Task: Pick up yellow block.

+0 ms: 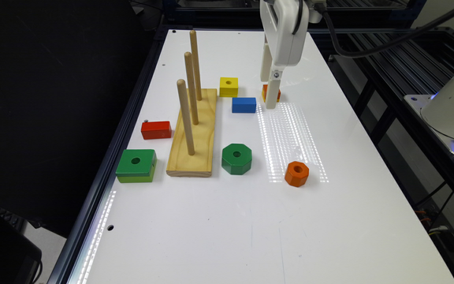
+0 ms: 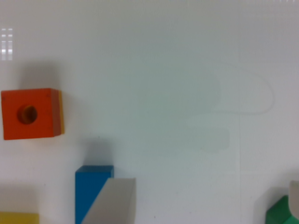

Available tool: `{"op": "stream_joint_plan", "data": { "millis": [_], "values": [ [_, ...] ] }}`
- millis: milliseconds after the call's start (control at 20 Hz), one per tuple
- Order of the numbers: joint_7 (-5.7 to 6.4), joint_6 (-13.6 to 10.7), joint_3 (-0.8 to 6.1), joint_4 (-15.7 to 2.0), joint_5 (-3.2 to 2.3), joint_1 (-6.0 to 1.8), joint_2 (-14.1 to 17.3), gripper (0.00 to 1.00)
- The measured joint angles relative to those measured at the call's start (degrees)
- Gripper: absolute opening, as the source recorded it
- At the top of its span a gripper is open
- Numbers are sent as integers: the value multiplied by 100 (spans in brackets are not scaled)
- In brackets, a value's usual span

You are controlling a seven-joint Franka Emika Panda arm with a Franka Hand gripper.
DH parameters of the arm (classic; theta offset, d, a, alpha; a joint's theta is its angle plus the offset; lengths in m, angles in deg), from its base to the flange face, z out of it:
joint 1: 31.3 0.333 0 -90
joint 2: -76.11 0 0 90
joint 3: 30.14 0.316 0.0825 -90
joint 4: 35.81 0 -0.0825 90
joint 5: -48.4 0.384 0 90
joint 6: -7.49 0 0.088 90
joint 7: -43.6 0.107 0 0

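The yellow block (image 1: 228, 86) sits flat on the white table (image 1: 250, 221), its round hole facing up, just beside the far end of the wooden peg board (image 1: 195, 134) and just behind the blue block (image 1: 244, 105); in the wrist view only a yellow corner (image 2: 18, 218) of it shows. The gripper (image 1: 271, 98) hangs low over the table toward the exterior view's right of the blue block, in front of the orange-topped block (image 1: 276, 93) (its lower layer is yellow); in the wrist view its fingers (image 2: 112, 200) stand wide apart with bare table between them, holding nothing; the yellow block lies apart from it.
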Motion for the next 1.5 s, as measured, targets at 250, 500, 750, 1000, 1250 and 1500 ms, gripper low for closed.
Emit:
{"op": "stream_joint_plan", "data": {
  "millis": [250,500,750,1000,1250,1500],
  "values": [
    [-19,2,-1,-30,0,-41,0,100],
    [-41,8,-2,-56,0,-70,3,100],
    [-180,8,-12,-202,0,-190,107,100],
    [-293,8,-20,-461,0,-290,348,100],
    [-350,6,-28,-600,-1,-332,474,100],
    [-488,5,-34,-698,-2,-468,533,100]
  ]
}}
